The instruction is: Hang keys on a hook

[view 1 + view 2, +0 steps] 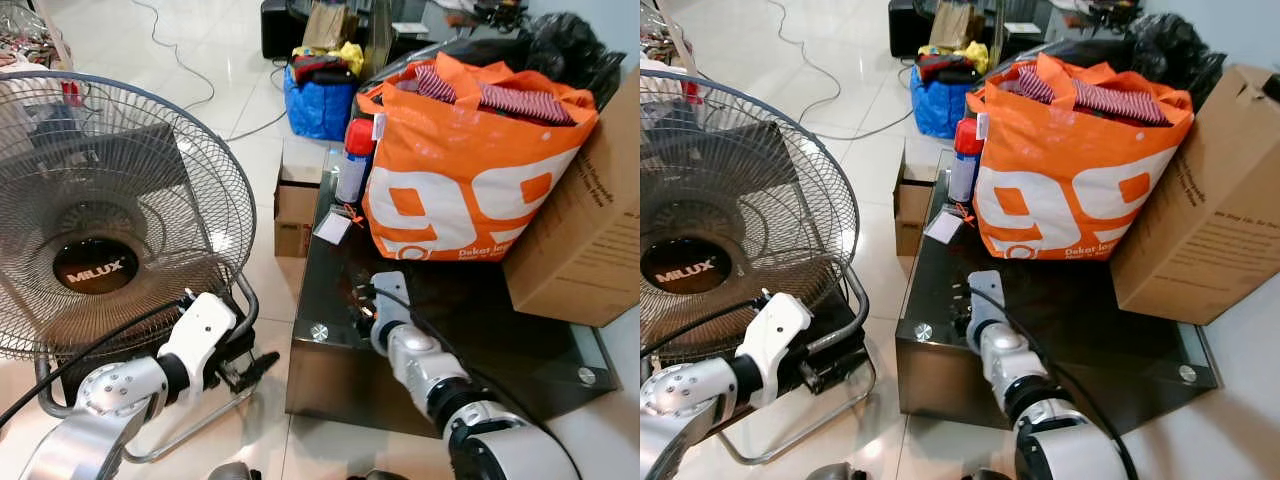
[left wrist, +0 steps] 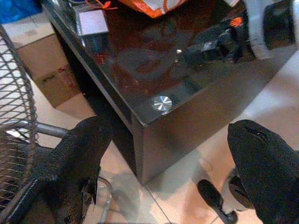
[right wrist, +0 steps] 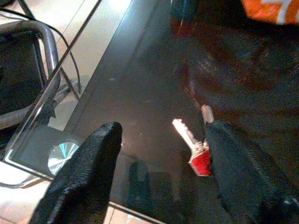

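The keys (image 3: 194, 144) (silver blade, red tag) lie flat on the dark glass worktop (image 3: 135, 88), not yet lifted. The right pincer (image 3: 159, 163) hangs low over them, fingers spread apart and empty; one finger (image 3: 243, 168) stands just beside the red tag, the other well off toward the worktop's corner. The left pincer (image 2: 173, 168) is likewise released, holding nothing, well above the worktop's height, off to its side near the fan (image 1: 100, 210). No hook can be made out. Judgement: the task is at its start, with grasp, carry and hanging all left.
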Controlling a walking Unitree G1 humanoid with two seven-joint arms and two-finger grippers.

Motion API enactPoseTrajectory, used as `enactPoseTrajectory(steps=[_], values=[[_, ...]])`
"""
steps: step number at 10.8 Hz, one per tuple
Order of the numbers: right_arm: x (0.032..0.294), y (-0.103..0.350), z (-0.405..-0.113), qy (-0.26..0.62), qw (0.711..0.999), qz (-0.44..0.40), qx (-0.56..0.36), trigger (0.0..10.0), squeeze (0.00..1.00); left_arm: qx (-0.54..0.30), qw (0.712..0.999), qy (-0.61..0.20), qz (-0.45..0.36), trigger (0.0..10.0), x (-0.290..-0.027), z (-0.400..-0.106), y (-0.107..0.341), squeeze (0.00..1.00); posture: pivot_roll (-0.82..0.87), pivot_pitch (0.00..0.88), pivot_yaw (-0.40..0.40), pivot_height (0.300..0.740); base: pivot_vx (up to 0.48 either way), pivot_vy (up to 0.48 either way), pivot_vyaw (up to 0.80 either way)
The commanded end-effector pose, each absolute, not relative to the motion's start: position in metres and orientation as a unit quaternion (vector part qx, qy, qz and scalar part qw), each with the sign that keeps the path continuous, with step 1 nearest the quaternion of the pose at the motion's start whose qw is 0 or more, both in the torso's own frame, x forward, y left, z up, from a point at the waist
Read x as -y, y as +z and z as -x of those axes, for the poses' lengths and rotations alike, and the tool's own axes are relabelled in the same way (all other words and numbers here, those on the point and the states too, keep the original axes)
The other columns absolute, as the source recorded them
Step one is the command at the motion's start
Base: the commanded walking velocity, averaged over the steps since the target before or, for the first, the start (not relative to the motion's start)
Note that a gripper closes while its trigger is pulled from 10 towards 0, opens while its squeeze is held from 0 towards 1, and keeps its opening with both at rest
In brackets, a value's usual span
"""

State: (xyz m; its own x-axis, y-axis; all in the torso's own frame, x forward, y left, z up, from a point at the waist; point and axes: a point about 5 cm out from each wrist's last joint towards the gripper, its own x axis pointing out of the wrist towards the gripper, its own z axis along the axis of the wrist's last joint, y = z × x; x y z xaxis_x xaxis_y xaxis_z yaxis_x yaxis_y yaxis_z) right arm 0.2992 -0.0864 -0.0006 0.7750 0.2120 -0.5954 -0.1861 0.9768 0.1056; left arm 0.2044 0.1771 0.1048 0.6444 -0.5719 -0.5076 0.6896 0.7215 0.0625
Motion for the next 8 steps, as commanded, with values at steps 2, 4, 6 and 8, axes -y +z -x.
enactPoseTrajectory(steps=[2,4,6,8], values=[[0.0849,0.0006,-0.3008,0.092,0.944,-0.024,-0.316,0.0,0.00,-0.235,0.896,-0.354,-0.128,10.0,-0.1796,-0.2010,0.1104,0.35,0.12,0.094,-0.080,0.740,0.000,0.000,0.00],[0.0849,0.0009,-0.3018,0.072,0.945,-0.017,-0.318,0.0,0.00,-0.240,0.895,-0.354,-0.128,10.0,-0.1807,-0.1996,0.1122,0.35,0.13,0.102,-0.079,0.740,0.000,0.000,0.00],[0.0865,0.0032,-0.3047,0.059,0.947,-0.012,-0.314,0.0,0.00,-0.241,0.894,-0.356,-0.127,10.0,-0.1797,-0.1988,0.1134,0.35,0.13,0.102,-0.080,0.740,0.000,0.000,0.00],[0.0915,0.0052,-0.3074,0.044,0.950,-0.008,-0.309,3.6,0.00,-0.241,0.894,-0.357,-0.126,10.0,-0.1789,-0.1993,0.1137,0.35,0.13,0.101,-0.081,0.740,0.000,0.000,0.00]])
